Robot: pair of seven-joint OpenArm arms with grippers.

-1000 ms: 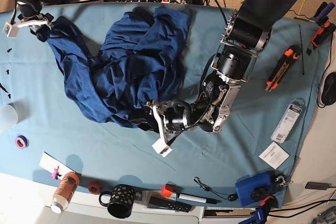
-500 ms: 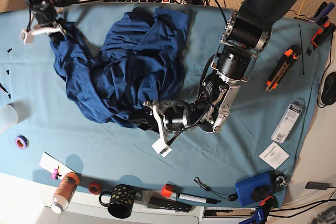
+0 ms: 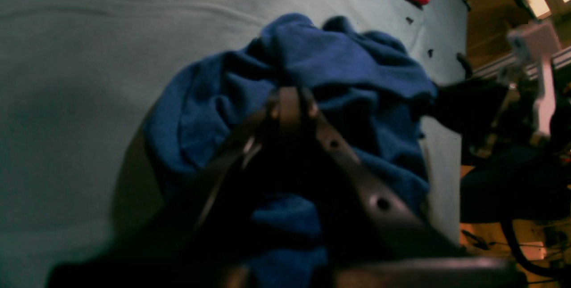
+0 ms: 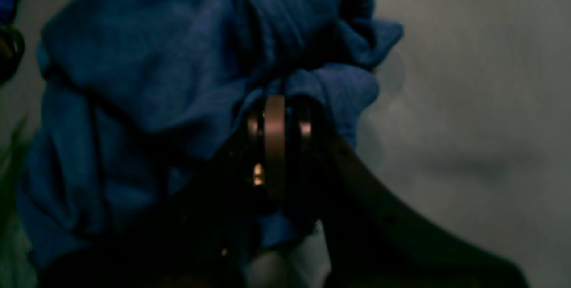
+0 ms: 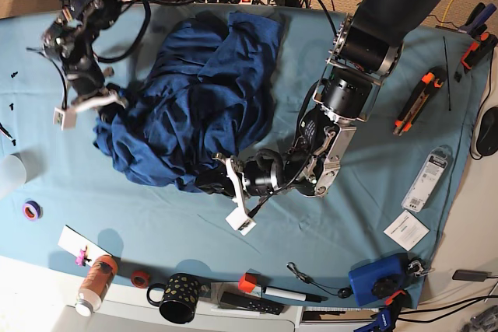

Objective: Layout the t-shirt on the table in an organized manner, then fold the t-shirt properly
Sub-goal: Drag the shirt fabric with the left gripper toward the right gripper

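Note:
The dark navy t-shirt [image 5: 202, 91] lies crumpled on the teal table [image 5: 156, 219], left of centre. My right gripper [image 5: 105, 105] is at the shirt's left edge, shut on a bunch of fabric. In the right wrist view its fingertips [image 4: 274, 114] pinch a fold of the t-shirt [image 4: 156, 56] above the table [image 4: 468, 100]. My left gripper [image 5: 214, 180] sits at the shirt's near edge. In the left wrist view the left gripper [image 3: 290, 100] is shut, with the t-shirt [image 3: 339, 60] gathered around the tips.
An orange-black tool [image 5: 416, 103], a white packet [image 5: 429, 180] and a paper card [image 5: 405, 229] lie at the right. Along the near edge stand a blue box [image 5: 375, 279], a marker [image 5: 288, 295], a dotted black mug [image 5: 179, 297] and an orange bottle [image 5: 96, 281]. A tape roll [image 5: 31, 210] lies left.
My right gripper came from the far left corner toward the near side, pulling the shirt's left part with it and bunching it. My left gripper closed on the shirt's near edge.

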